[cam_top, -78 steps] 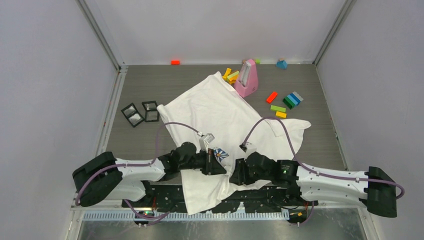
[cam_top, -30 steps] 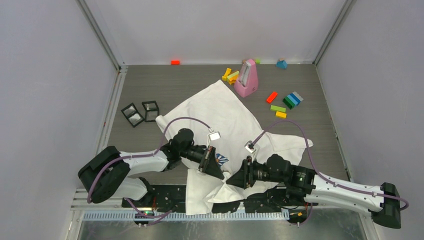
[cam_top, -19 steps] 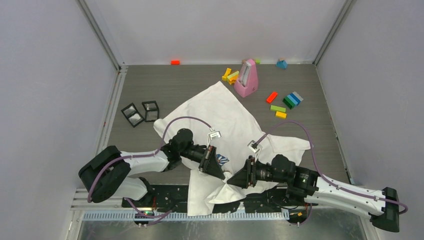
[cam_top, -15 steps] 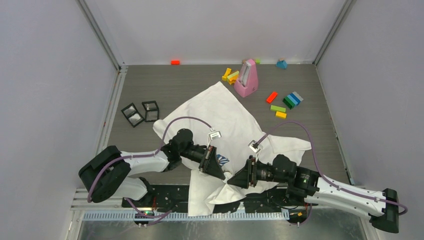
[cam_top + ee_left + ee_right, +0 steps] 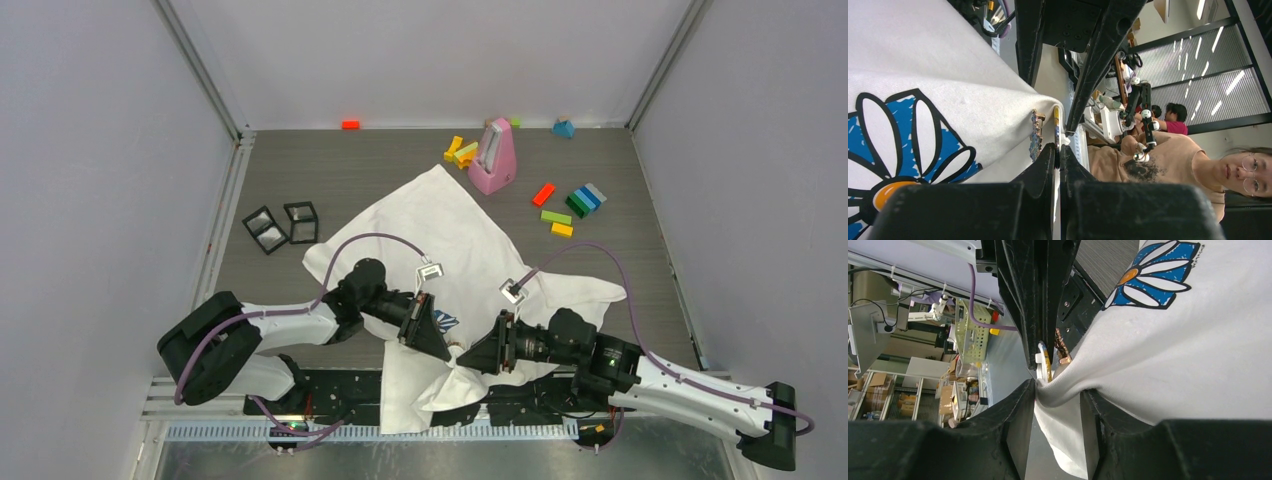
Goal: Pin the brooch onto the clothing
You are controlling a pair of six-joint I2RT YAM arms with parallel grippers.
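- Left hand (image 5: 1058,148) is clamped shut on the brooch (image 5: 1037,136) by the table's (image 5: 330,180) near edge, now raised higher.
- Right hand (image 5: 1058,390), half closed, is closing around a T-shirt (image 5: 450,225) fold. It has risen (fabric tauter), so piercing looks close.

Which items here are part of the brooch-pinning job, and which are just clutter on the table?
In the job: T-shirt; brooch, at its bunched edge; left gripper, shut on the brooch; right gripper, closing around the T-shirt.
Lying about: pink object; coloured blocks; two black-framed squares.
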